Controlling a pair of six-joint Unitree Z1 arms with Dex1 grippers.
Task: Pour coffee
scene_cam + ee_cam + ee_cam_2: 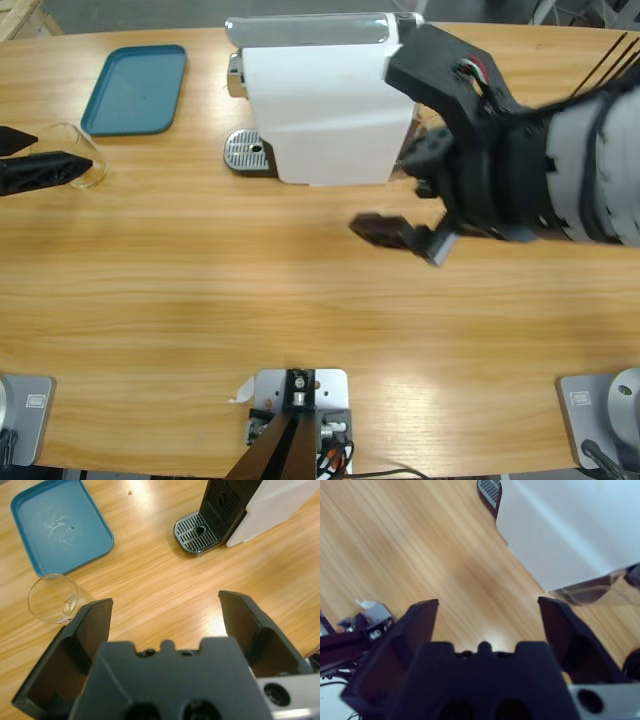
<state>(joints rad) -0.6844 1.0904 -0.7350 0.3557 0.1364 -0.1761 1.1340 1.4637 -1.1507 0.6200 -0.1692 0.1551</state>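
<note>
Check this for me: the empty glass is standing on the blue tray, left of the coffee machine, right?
Not quite. The glass stands on the bare table beside the tray, not on it; the left wrist view shows this. It is empty and left of the coffee machine, as you said.
</note>
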